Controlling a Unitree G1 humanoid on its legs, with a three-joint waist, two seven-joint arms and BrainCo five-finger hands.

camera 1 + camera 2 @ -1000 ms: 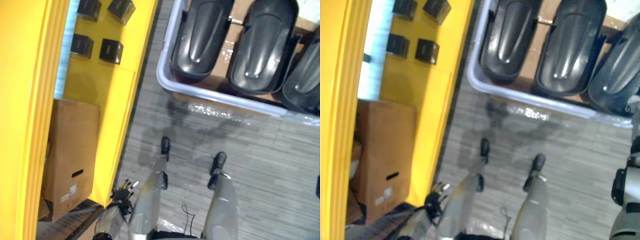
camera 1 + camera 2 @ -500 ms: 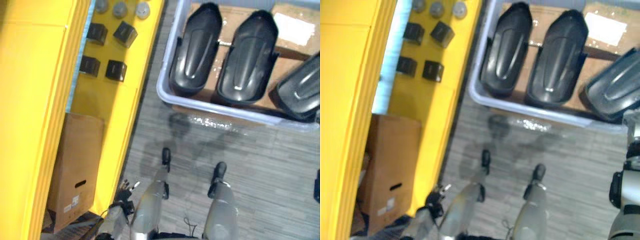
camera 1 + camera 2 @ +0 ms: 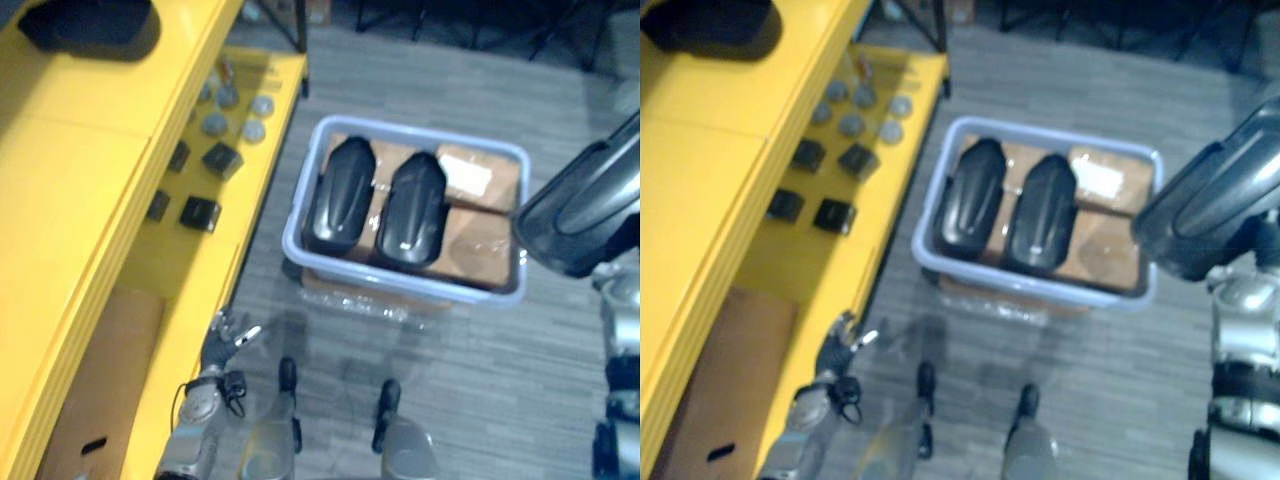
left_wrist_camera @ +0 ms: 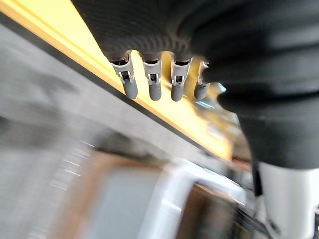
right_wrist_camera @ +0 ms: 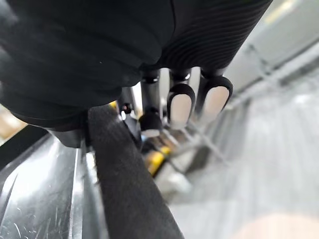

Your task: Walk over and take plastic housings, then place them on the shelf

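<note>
Housing (image 3: 585,205) sat clamped in the right robot hand (image 5: 180,105), fingers curled over its rim. Left robot hand (image 3: 225,340) hung open beside the yellow shelf (image 3: 90,150). Two more housings (image 3: 338,195) (image 3: 410,205) lay in the bin (image 3: 420,129).

The shelf (image 3: 90,150) is bright yellow. On it the small blocks (image 3: 200,212) are black and the round pieces (image 3: 215,125) grey; under it a box (image 3: 100,400) is plain brown. Beside the shelf, the bin (image 3: 400,290) is pale lilac-grey, its two housings (image 3: 338,195) glossy black on brown cardboard (image 3: 480,245). The raised housing (image 3: 585,215) is the same glossy black. The floor (image 3: 480,400) is grey with fine stripes
</note>
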